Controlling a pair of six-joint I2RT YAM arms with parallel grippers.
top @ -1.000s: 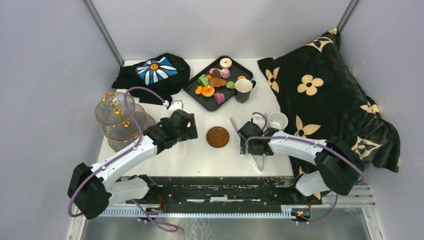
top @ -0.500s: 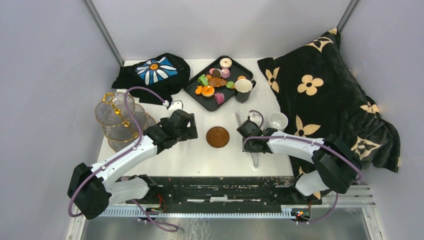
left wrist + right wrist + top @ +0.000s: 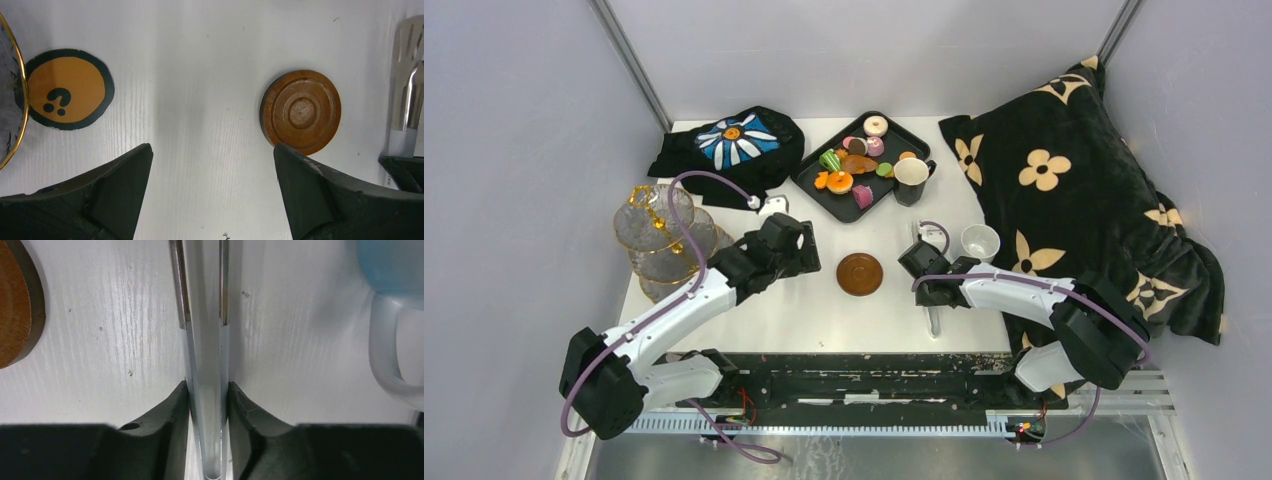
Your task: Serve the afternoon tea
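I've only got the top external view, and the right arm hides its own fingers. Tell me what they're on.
Observer: The right gripper is shut on the metal tongs, one finger pressed against each arm.
Operator: Now report the left gripper.
Observer: The left gripper is open and empty above the table, the brown saucer just past one fingertip.
Operator: Say what that arm covers.
Observer: A round orange sticker with a black question mark, flat on the table beside the gold rim of the glass stand.
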